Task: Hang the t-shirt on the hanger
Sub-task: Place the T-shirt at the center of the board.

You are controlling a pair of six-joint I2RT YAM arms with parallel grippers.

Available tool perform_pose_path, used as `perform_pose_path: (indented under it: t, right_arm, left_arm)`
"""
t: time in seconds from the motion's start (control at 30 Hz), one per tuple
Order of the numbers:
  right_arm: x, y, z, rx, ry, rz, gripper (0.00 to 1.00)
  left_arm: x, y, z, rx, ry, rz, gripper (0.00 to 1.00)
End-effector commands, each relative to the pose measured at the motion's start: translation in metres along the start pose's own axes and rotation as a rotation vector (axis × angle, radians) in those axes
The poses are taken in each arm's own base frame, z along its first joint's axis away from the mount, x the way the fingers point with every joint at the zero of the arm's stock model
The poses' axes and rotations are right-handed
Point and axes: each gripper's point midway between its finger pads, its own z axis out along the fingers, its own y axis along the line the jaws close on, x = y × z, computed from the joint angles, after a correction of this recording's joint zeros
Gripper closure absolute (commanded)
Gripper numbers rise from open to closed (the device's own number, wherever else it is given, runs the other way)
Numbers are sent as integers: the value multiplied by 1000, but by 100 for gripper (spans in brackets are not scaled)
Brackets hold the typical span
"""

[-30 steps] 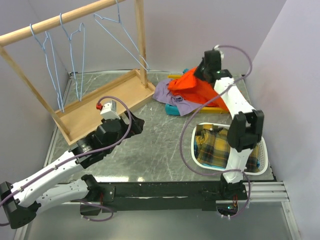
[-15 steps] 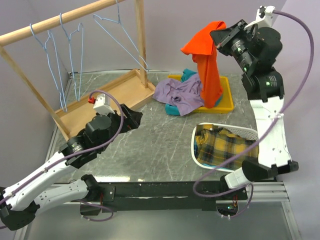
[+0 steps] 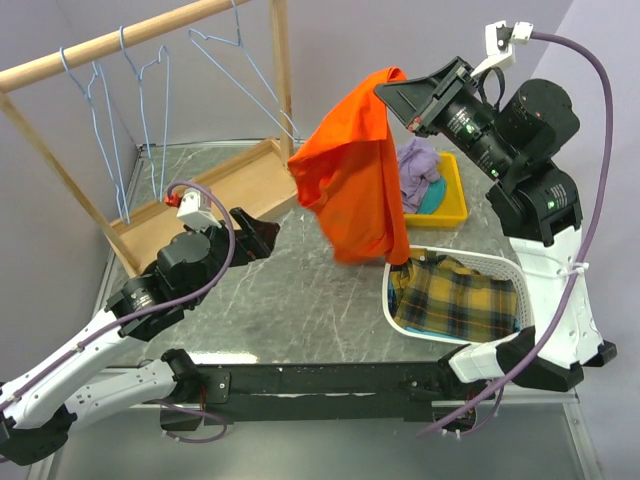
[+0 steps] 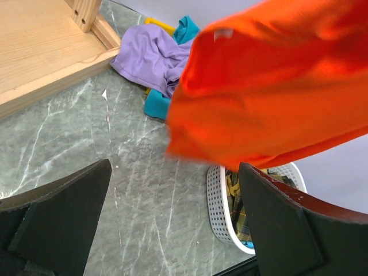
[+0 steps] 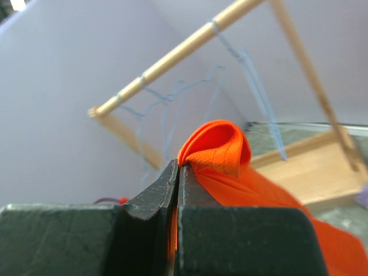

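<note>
The right gripper [image 3: 390,92], clamped on a fold of the orange t-shirt [image 3: 350,185], holds it aloft, hanging lengthwise, right of the nearest hanger [image 3: 262,82], while the wide-open left gripper [image 3: 258,232] sits lower and nearer the rail [image 3: 110,40].

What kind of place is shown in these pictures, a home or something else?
Most likely a robot lab workcell staged for laundry practice, not a home. Two robot arms are mounted on a walled-in table, with a small wooden rack of wire hangers and a white basket of clothes.
</note>
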Motion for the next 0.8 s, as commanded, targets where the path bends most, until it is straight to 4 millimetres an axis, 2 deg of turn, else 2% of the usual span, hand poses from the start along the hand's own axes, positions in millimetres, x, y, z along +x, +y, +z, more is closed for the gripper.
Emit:
perform_pose_path:
  t: [0.0, 0.03, 0.07, 0.13, 0.17, 0.23, 0.27, 0.33, 0.37, 0.43, 0.53, 0.67, 0.77]
  right_arm:
    - [-14, 41, -22, -156, -60, 45, 100]
    - [-13, 40, -26, -159, -65, 55, 100]
    - [0, 29, -17, -141, -47, 68, 100]
    - [13, 23, -14, -152, -17, 104, 100]
    - [29, 9, -6, -131, 13, 127, 100]
    - [43, 2, -4, -129, 43, 141, 100]
    - [54, -7, 0, -118, 61, 158, 100]
    - [66, -17, -3, -103, 75, 172, 100]
    - [67, -19, -4, -101, 70, 171, 100]
    - [69, -22, -7, -87, 73, 163, 100]
    - [71, -27, -11, -61, 71, 148, 100]
    - [73, -34, -14, -29, 67, 125, 100]
    - [75, -36, -15, -29, 69, 125, 100]
  left_arm:
    - [-6, -6, -3, 26, -11, -12, 1]
    - [-5, -5, -3, 26, -11, -21, 2]
    - [-2, -3, -2, 23, -6, -23, 3]
    - [10, 2, 2, 20, 10, -34, 5]
    - [16, 4, 4, 19, 19, -39, 6]
    - [37, 14, 14, 2, 49, -40, 9]
    - [40, 14, 21, 1, 34, -56, 9]
    - [65, 28, 34, -41, 68, -64, 14]
    - [70, 21, 40, -10, 78, -84, 16]
    - [94, 24, 52, -18, 128, -92, 18]
    - [116, 21, 64, -14, 189, -119, 25]
    - [139, 18, 67, 25, 247, -185, 27]
    - [153, 25, 70, 21, 266, -210, 25]
